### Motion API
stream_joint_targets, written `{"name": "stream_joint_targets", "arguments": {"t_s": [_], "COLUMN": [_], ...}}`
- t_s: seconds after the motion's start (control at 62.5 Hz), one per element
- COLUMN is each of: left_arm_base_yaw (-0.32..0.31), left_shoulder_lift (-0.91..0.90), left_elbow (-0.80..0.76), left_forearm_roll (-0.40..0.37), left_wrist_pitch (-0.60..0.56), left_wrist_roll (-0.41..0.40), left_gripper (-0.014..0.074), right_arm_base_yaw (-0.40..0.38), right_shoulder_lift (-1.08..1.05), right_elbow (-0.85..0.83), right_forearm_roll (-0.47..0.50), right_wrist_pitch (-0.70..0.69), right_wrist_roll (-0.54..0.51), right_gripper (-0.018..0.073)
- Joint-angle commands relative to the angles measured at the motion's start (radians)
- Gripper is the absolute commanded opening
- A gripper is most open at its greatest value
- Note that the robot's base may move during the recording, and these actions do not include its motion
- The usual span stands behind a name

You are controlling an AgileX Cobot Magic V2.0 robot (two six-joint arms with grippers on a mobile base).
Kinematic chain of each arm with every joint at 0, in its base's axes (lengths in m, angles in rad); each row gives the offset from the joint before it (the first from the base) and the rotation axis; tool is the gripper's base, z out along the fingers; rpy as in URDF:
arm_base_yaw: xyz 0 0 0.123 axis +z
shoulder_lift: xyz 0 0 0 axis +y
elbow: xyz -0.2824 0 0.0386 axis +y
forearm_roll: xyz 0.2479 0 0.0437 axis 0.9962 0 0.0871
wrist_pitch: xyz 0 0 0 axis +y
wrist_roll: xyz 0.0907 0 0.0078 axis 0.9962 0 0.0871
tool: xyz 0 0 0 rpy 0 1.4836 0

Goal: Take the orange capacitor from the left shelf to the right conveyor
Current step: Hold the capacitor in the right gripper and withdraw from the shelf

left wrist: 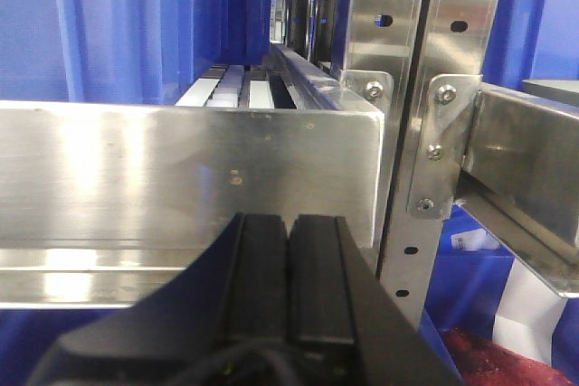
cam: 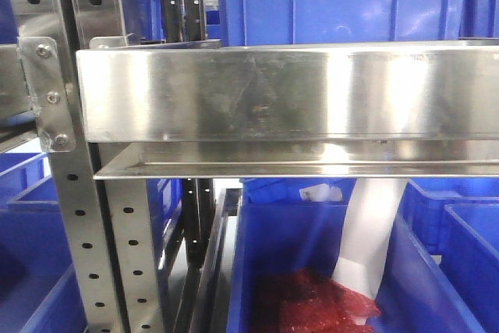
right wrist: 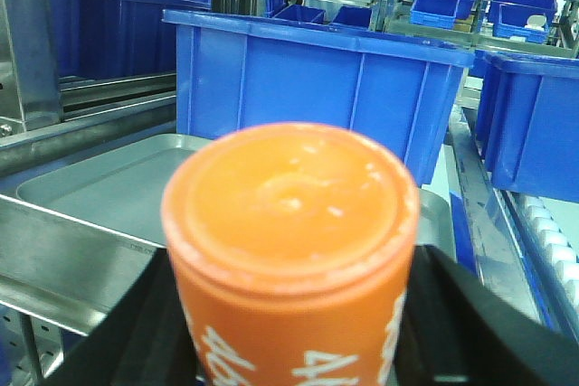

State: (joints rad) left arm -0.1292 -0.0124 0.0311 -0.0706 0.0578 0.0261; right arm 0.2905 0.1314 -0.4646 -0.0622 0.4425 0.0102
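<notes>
The orange capacitor (right wrist: 289,214) fills the foreground of the right wrist view, a smooth, glossy cylinder seen from just above its flat round top, which has a raised rim and a faint dimple at the centre; white print runs down its side and is cut off by the lower edge. The right hand (right wrist: 294,350) pinches it upright, with matte black fingers (right wrist: 470,314) pressed against its flanks on both sides. Behind it lies a shallow silver tray (right wrist: 118,187) of dull grey metal with rounded corners; past the tray stands a large blue bin (right wrist: 317,88) of ribbed plastic, with smaller blue bins on racks further back; white rollers (right wrist: 552,232) run along the right edge. In the left wrist view the left hand (left wrist: 289,223) is empty, its two flat black rubbery pads pressed together with only a thin seam between them; it hangs just in front of the left shelf (left wrist: 181,169), whose tall front lip is brushed stainless steel, bright with reflections and lightly scuffed. The front view shows the same shelf (cam: 288,91) as a long shiny band, bolted through a small plate to perforated uprights (cam: 78,216); below it a blue bin holds crinkled red material (cam: 312,309) and a white sheet (cam: 374,232).
</notes>
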Motion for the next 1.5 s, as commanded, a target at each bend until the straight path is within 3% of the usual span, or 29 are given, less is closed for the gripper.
{"name": "stream_joint_targets", "arguments": {"t_s": [0.0, 1.487], "left_arm_base_yaw": [-0.006, -0.006], "left_shoulder_lift": [-0.012, -0.012], "left_elbow": [-0.005, -0.005], "left_forearm_roll": [-0.003, -0.003], "left_wrist_pitch": [-0.090, -0.090], "left_wrist_roll": [-0.002, -0.002], "left_gripper": [-0.0127, -0.0127], "right_arm_base_yaw": [-0.006, -0.006], "right_shoulder_lift": [0.012, 0.012], "right_elbow": [-0.028, -0.028], "right_forearm_roll": [-0.012, -0.012], "right_wrist_pitch": [-0.086, -0.086], "right_wrist_roll": [-0.010, -0.010], "right_gripper": [0.0092, 0.0092]}}
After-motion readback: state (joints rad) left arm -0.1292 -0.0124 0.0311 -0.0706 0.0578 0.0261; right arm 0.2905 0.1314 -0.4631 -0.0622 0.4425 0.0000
